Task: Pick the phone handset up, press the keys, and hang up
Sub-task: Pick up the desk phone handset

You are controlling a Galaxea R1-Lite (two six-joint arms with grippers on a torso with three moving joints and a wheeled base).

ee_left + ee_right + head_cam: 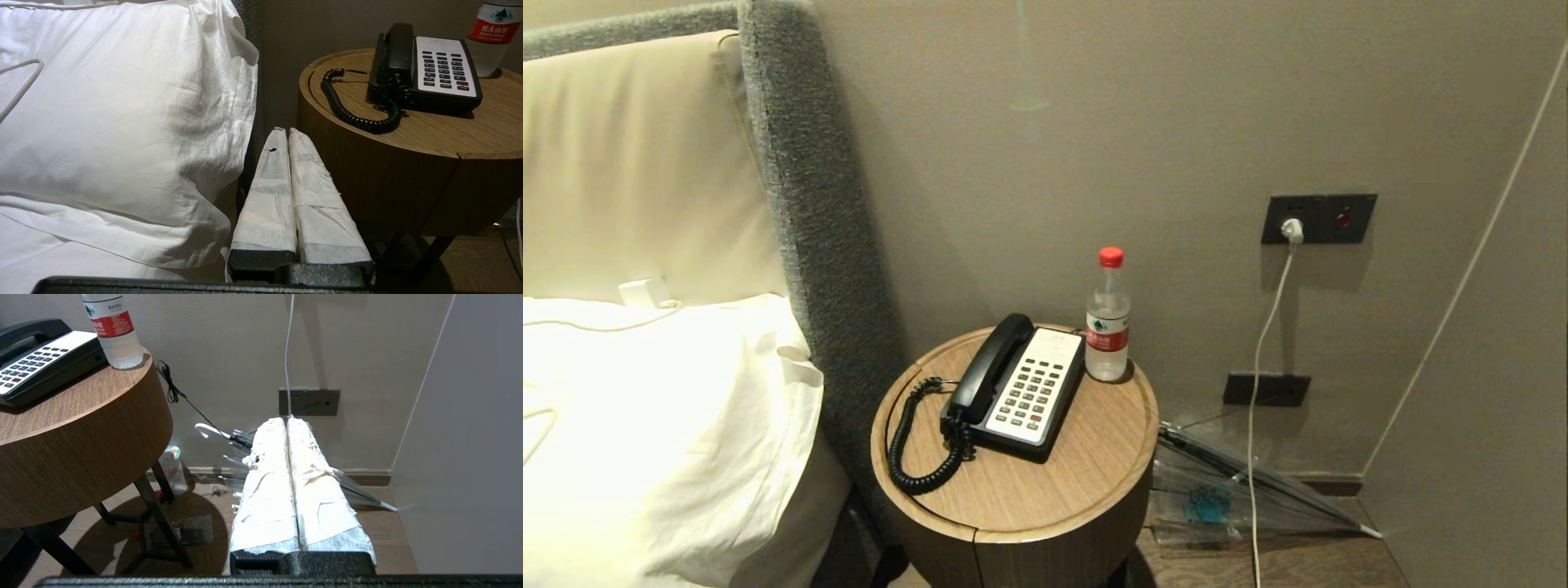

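Note:
The black phone handset [990, 366] lies in its cradle along the left side of the phone base, its coiled cord [913, 445] looping over the round wooden bedside table [1086, 469]. The grey keys [1029, 394] with one red button sit in the white faceplate. The left wrist view shows the handset [398, 49] and keys [445, 68] ahead and higher, with my left gripper [285, 130] shut and empty, low between the pillow and the table. My right gripper [287, 419] is shut and empty, low to the right of the table, and the keys [28, 363] show beside it. Neither arm shows in the head view.
A water bottle [1107, 318] with a red cap stands right behind the phone. A white pillow [662, 425] and the grey headboard [809, 188] lie left of the table. On the floor to the right lies a clear umbrella [1241, 490]; a white cable [1262, 384] hangs from the wall socket.

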